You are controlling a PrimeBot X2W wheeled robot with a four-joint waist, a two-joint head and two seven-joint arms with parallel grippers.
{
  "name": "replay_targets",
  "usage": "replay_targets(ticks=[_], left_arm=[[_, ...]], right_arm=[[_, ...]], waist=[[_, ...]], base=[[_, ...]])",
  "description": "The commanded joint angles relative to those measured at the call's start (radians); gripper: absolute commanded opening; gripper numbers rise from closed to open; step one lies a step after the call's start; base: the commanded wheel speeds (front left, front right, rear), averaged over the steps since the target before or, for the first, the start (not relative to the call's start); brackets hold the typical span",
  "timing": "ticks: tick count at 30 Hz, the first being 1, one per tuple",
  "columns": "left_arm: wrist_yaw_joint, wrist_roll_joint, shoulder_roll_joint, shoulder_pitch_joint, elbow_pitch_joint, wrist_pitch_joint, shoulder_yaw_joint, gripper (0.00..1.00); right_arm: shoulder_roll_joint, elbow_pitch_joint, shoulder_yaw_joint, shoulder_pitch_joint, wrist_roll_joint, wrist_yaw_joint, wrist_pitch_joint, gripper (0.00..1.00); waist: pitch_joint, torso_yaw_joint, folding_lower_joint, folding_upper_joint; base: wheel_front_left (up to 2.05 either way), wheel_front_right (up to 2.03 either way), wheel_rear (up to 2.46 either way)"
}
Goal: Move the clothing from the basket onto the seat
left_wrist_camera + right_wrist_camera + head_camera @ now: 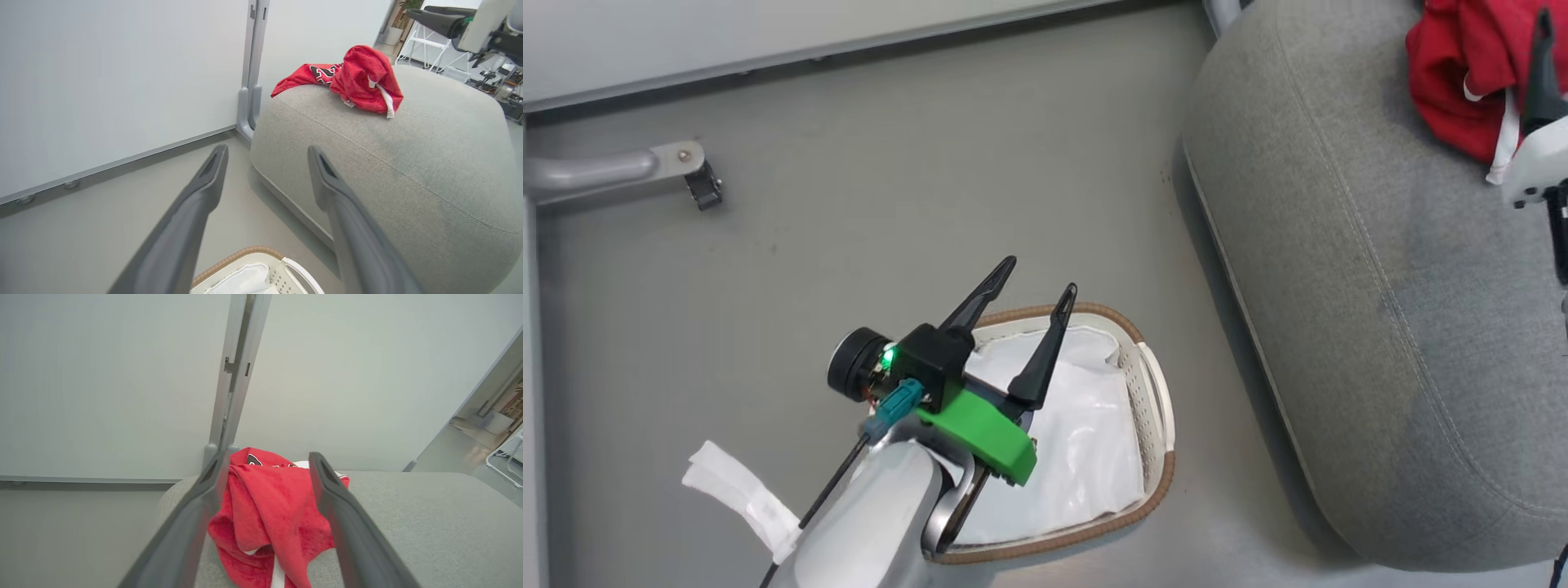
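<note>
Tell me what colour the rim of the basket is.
Brown: the woven rim of the white basket; best in the head view.

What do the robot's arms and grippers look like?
The left gripper and right gripper each have two long, dark, tapered fingers. The left has a black base, green mount, green light, teal connector, thin black cable and pale grey forearm.

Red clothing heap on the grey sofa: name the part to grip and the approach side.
Grip the raised bunched crest of the red soft clothing, coming down from above. It stands proud of the grey fabric sofa, so the open right tool, nearest, can straddle it; the flat emblem part hugs the cushion, likely offering little to pinch.
</note>
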Motion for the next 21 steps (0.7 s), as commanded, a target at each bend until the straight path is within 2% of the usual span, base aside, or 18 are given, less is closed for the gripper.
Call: replay_targets(ticks=[1, 9, 14, 21], left_arm=[[0.005, 0.002, -0.002, 0.03, -0.003, -0.001, 0.022, 1.0], [0.027, 0.013, -0.006, 0.143, -0.03, 0.0, 0.194, 1.0], [0.043, 0.033, -0.005, 0.219, -0.056, 0.0, 0.31, 1.0], [0.059, 0.042, -0.023, 0.344, -0.088, 0.0, 0.474, 1.0]], right_arm=[[-0.001, 0.007, 0.018, 0.014, 0.014, -0.001, -0.004, 1.0], [0.091, 0.02, 0.128, 0.08, 0.096, -0.001, -0.004, 1.0], [0.152, -0.023, 0.171, 0.161, 0.129, -0.001, -0.003, 1.0], [0.258, -0.149, 0.127, 0.328, 0.085, -0.001, -0.003, 1.0]], waist=[[-0.091, 0.069, 0.0, 0.0], [-0.17, 0.133, 0.0, 0.0], [-0.196, 0.159, 0.0, 0.0], [-0.22, 0.158, 0.0, 0.0]], base=[[0.0, 0.0, 0.0], [0.0, 0.0, 0.0], [0.0, 0.0, 0.0], [0.0, 0.0, 0.0]])
